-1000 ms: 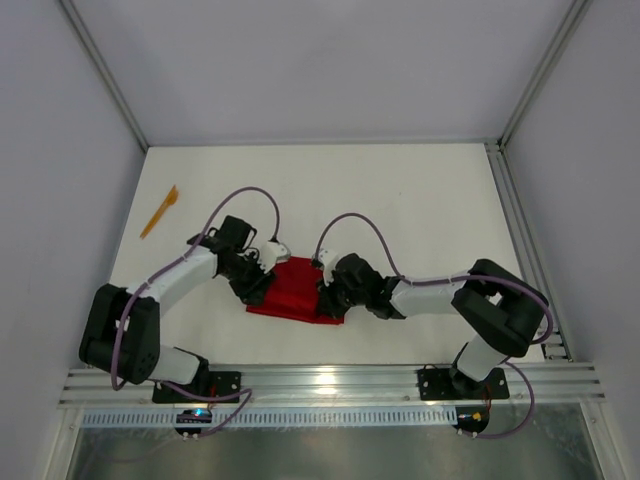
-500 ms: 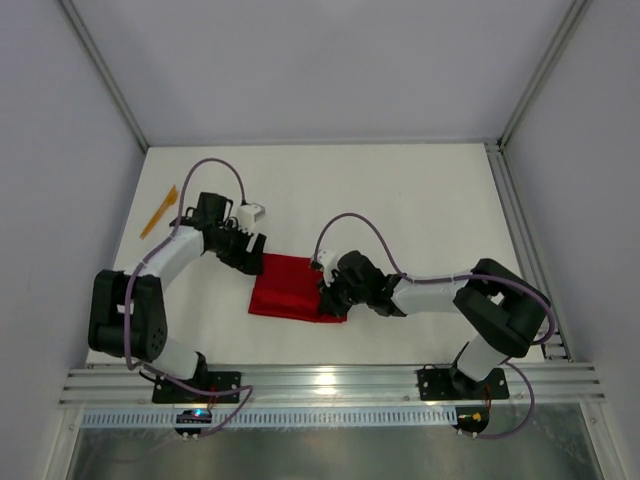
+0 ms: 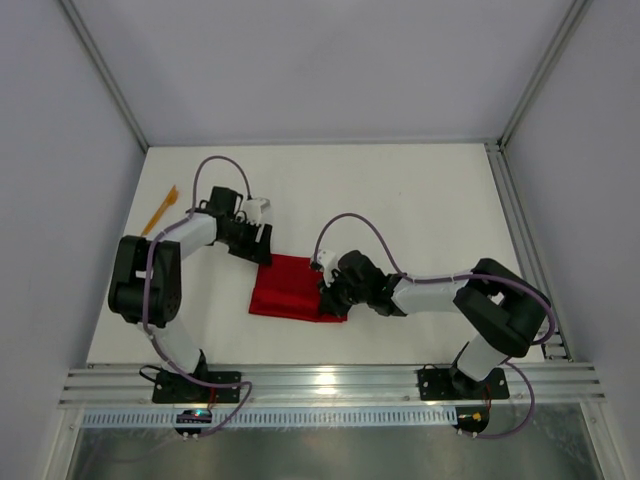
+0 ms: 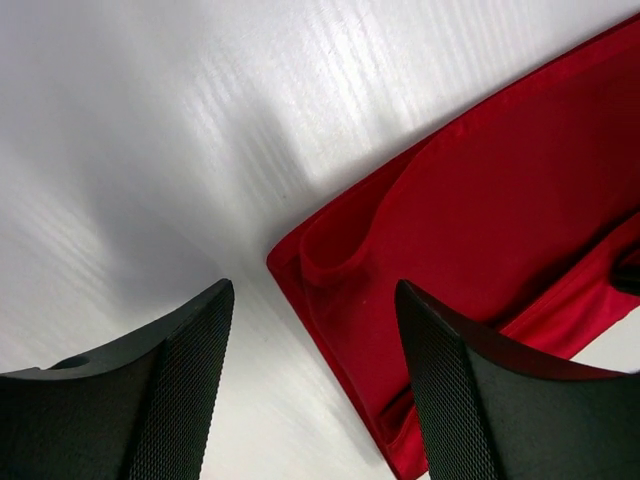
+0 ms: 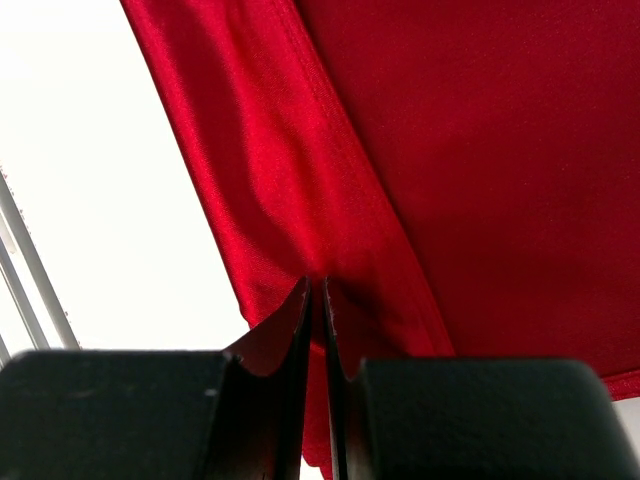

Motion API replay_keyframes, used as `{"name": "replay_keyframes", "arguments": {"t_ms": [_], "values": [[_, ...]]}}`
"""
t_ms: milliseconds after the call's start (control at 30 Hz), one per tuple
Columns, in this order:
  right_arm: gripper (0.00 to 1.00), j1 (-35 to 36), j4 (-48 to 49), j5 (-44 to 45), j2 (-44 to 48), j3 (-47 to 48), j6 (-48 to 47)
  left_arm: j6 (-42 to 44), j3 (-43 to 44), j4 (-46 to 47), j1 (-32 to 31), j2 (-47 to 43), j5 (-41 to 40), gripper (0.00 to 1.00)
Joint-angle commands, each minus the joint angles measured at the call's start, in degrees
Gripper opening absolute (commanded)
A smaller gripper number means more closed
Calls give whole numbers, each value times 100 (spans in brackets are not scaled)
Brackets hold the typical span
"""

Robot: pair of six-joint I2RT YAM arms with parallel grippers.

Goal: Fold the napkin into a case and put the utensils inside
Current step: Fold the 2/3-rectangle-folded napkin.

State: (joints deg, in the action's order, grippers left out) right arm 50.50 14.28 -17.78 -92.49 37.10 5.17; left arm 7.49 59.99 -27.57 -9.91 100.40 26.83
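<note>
Napkin (image 3: 295, 288) lies folded on the counter (image 3: 420, 210), its right edge pinched by our right gripper (image 3: 328, 293), that arm stretched low across. Our left gripper (image 3: 262, 245) hovers spread beside the far-left corner, elbow tucked back. We judge the pinch should pin the fold while the left closes on that far-left corner.

text: none readable | labels, brands, numbers: none readable
</note>
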Motion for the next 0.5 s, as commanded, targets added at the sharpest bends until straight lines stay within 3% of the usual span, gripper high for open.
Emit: {"name": "replay_keyframes", "arguments": {"t_ms": [0,300,467], "values": [[13,-23,-75,29,108,69,-130,-221,48,85,-46,278,428,67],[13,-58,-75,20,90,52,-148,-265,136,-152,-46,472,1070,44],[13,-102,-75,12,143,8,-139,-186,66,-56,-37,147,1131,18]]}}
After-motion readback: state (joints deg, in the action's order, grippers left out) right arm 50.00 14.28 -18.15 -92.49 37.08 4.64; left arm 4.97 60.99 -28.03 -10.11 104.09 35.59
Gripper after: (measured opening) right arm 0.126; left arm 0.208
